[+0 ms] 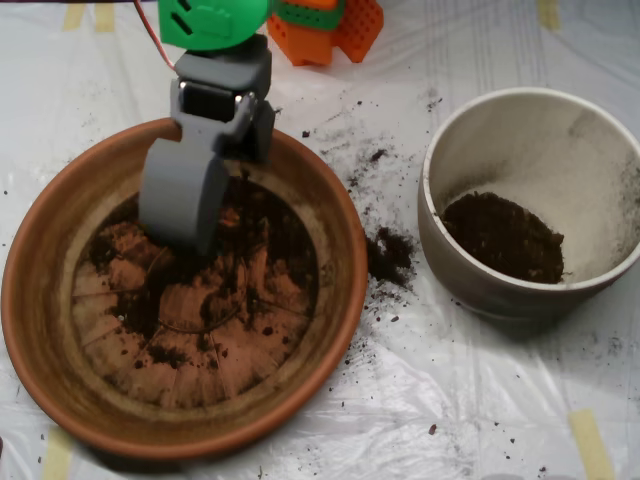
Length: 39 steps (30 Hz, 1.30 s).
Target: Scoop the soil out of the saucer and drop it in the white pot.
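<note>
A grey scoop (186, 205) reaches down into the upper left part of a wide terracotta saucer (40, 300), its rounded shell hanging well above the base, with the dish's top rim close behind it and the left wall near its side. Whether the two halves of the scoop are apart or together cannot be told from above. Soil (255, 240) lies thin and patchy over the saucer's base, thickest just right of and below the scoop, with bare orange clay and its radial lines showing towards the lower half, where open floor stretches well away from the scoop to the near rim. To the right of the scoop, past the saucer's far rim, a small clump and a scatter of spilled grains (388, 255) sit in the narrow gap between the two vessels. Farther right stands the white pot (455, 270), its rim close to the saucer's but apart from it, holding a dark mound of soil (505, 235) against its lower inner wall. Above the scoop are the arm's green housing (210, 20) and a separate orange object (330, 25). No writing can be read. Everything rests on a crinkled clear plastic sheet (500, 400) fixed with strips of pale tape (590, 440).
</note>
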Motion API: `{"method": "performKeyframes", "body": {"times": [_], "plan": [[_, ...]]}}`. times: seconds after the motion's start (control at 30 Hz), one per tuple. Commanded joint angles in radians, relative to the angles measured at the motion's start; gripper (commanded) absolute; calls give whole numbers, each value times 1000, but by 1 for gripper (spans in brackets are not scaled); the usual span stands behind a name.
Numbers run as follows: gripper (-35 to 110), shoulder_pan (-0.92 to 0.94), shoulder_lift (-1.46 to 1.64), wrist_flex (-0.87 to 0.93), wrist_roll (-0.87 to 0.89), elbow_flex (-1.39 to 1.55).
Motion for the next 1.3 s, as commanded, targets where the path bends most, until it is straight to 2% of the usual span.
{"method": "performKeyframes", "body": {"times": [0.0,0.23,0.47,0.83,1.07,1.17,1.27], "plan": [[53,46,-49,-78,-28,14],[53,83,-330,-114,-2,-138],[53,123,-474,-138,40,-265],[55,179,-845,60,9,-676],[53,173,-1071,261,-32,-968],[49,173,-1121,318,-43,-1032],[37,176,-1149,353,-44,-1066]]}}
